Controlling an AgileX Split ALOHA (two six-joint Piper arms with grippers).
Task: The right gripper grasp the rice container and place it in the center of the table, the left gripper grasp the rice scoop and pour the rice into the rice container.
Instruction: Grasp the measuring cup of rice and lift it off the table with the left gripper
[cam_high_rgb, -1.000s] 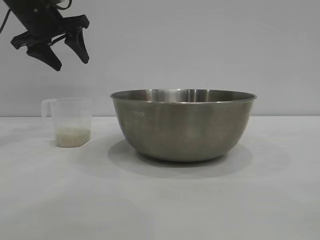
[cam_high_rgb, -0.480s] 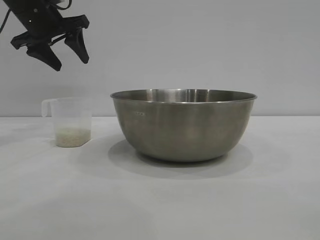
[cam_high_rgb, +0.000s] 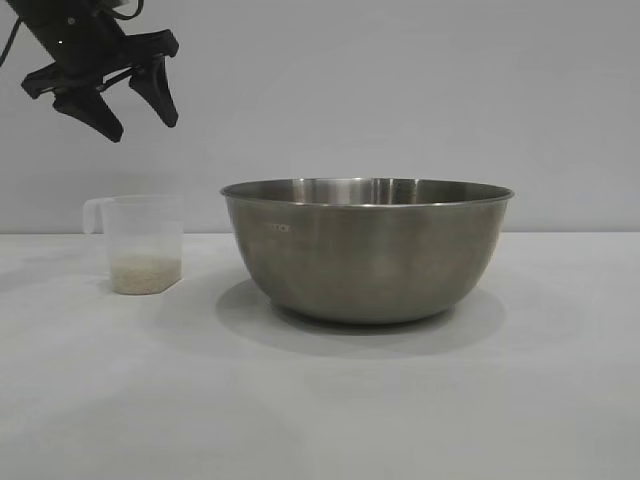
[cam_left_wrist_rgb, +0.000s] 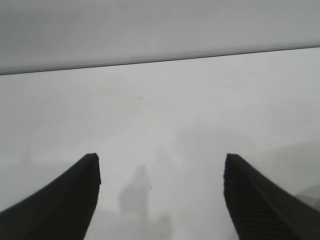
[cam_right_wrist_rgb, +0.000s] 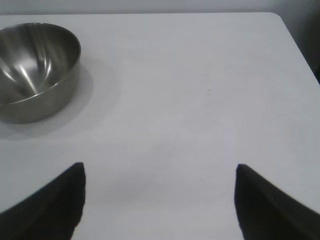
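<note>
The rice container (cam_high_rgb: 367, 250), a wide brushed-steel bowl, stands on the white table (cam_high_rgb: 320, 400) near its middle; the right wrist view shows the rice container (cam_right_wrist_rgb: 35, 70) off to one side, well away from the fingers. Left of it stands the rice scoop (cam_high_rgb: 142, 243), a frosted plastic cup with a thin layer of rice (cam_high_rgb: 146, 272) at its bottom. My left gripper (cam_high_rgb: 140, 128) hangs open high above the scoop, empty; in its wrist view the left gripper (cam_left_wrist_rgb: 161, 159) spans only bare table. My right gripper (cam_right_wrist_rgb: 159, 167) is open over bare table, outside the exterior view.
The table's rounded far corner and edge (cam_right_wrist_rgb: 295, 45) appear in the right wrist view. A plain grey wall (cam_high_rgb: 400, 90) stands behind the table.
</note>
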